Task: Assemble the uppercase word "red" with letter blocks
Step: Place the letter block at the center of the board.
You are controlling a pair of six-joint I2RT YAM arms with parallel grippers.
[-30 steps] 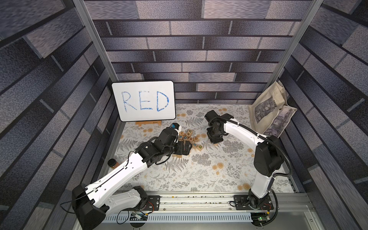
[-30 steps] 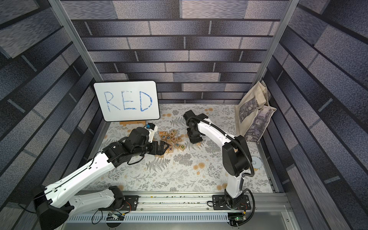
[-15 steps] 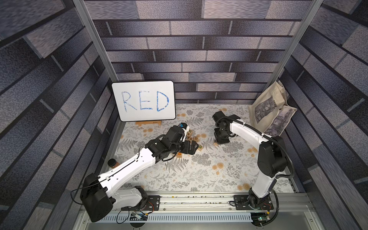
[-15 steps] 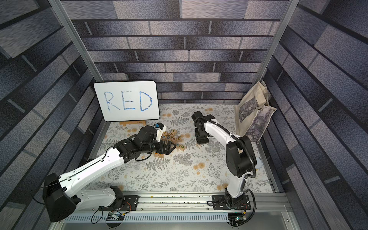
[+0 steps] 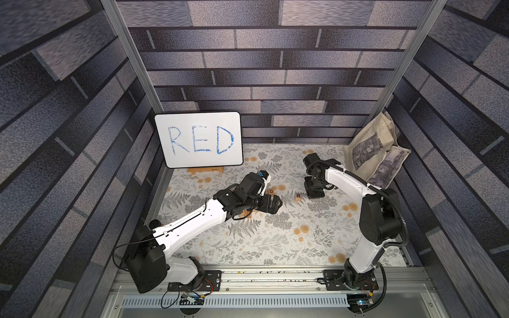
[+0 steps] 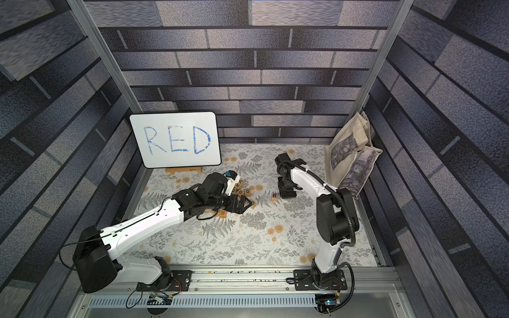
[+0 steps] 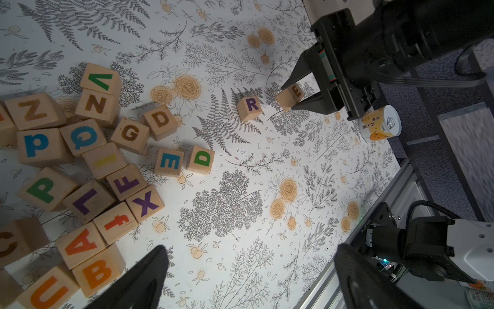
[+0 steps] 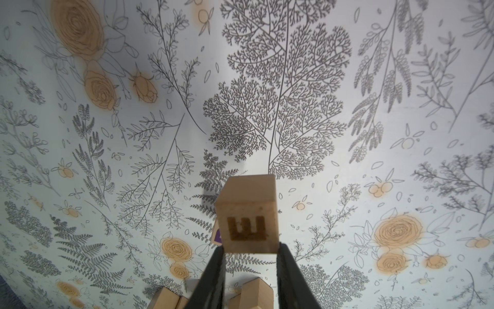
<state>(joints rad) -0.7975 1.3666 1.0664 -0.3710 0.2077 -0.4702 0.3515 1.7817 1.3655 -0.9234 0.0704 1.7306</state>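
"Two grippers over there. What has the right gripper point(image 7: 300, 97) got?"

"Its jaws are pinched onto the E block point(image 7: 290, 97), brown letter facing outward. The cube sits tilted between the fingertips, low over the floral mat point(image 7: 240, 200). It doesn't touch the mat."

"And the R?"

"The R block point(image 7: 250, 108) rests on the mat with its purple letter up. It's just beside the held cube, off the tip of the right gripper and a sliver apart from it."

"What about the left gripper?"

"The left gripper point(image 7: 250, 256) is spread as wide as it goes, with nothing between its fingers point(image 7: 144, 278). It hovers above bare mat. Ahead of it lies the green D block point(image 7: 201, 159), just beside a blue E block point(image 7: 169, 161). The heap of loose letter blocks point(image 7: 80, 171) is bunched off to one side of that open hand."
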